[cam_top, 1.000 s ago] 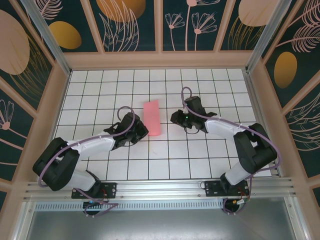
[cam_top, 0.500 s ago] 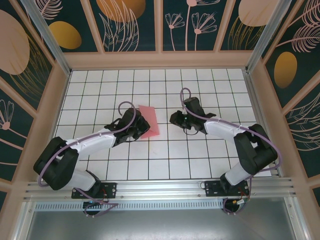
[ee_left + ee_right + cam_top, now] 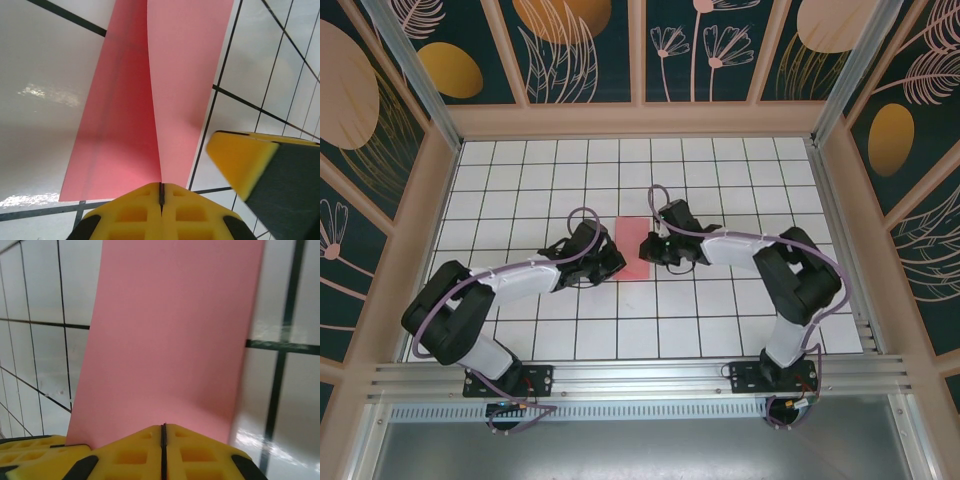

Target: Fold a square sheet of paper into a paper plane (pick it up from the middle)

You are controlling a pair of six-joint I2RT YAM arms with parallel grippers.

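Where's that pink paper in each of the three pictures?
Top external: the folded pink paper lies mid-table.
Left wrist: it runs from top centre down to near the bottom.
Right wrist: it covers the centre, top to bottom.
Shared landmark: the white table's black grid lines.

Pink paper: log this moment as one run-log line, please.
pink paper: folded strip on grid table | left gripper: shut on it | right gripper: shut on it

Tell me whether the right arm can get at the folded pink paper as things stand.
Likely yes: the right gripper sits at the folded pink paper, jaws shut on its edge, with nothing between them. The left gripper, shut on the opposite edge, leaves that side free.
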